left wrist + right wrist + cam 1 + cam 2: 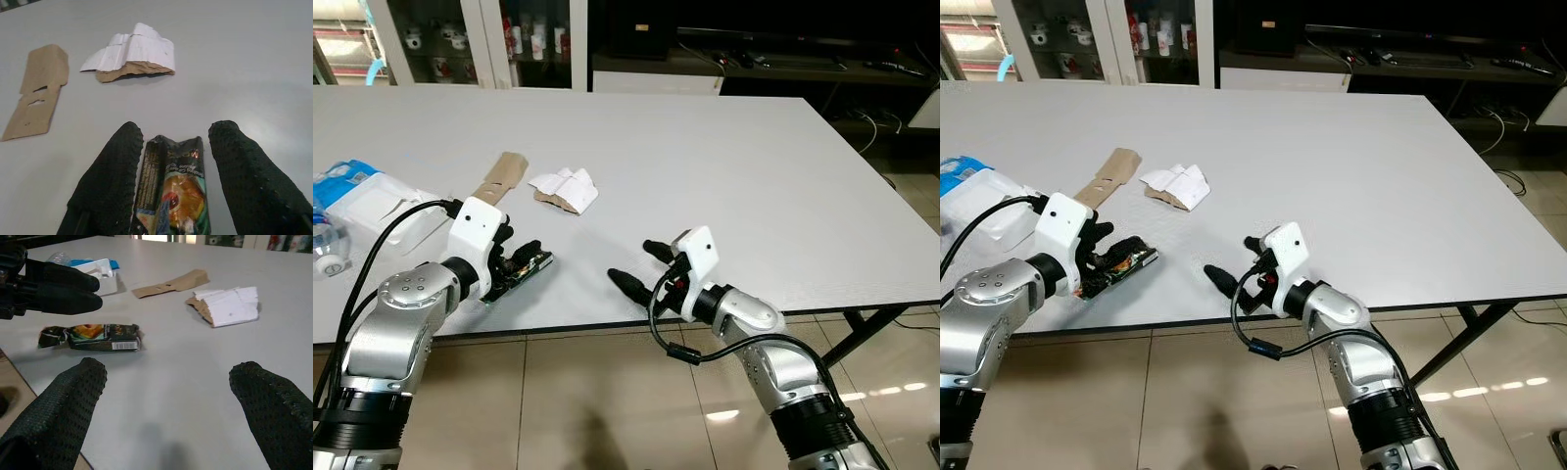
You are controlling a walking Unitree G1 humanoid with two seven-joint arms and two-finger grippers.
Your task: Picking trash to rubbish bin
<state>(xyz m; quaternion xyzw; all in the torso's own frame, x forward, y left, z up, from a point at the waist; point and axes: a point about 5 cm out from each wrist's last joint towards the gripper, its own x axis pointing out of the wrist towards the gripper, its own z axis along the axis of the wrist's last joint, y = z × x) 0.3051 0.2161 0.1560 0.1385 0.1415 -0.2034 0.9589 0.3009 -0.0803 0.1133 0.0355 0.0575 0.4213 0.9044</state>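
A dark green snack wrapper (529,265) lies flat near the front edge of the white table (734,166). My left gripper (514,257) is open just over it. In the left wrist view the wrapper (171,191) sits between the two spread black fingers (110,181), and I cannot tell whether they touch it. My right gripper (632,262) is open with nothing in it, low over the table edge to the right of the wrapper. Farther back lie a torn white cardboard piece (566,189) and a brown cardboard strip (501,178).
A white and blue package (362,196) and a clear plastic bottle (325,245) lie at the table's left edge. Glass cabinets (480,39) and a dark low shelf (773,54) stand behind the table. Tiled floor (607,392) lies below the front edge.
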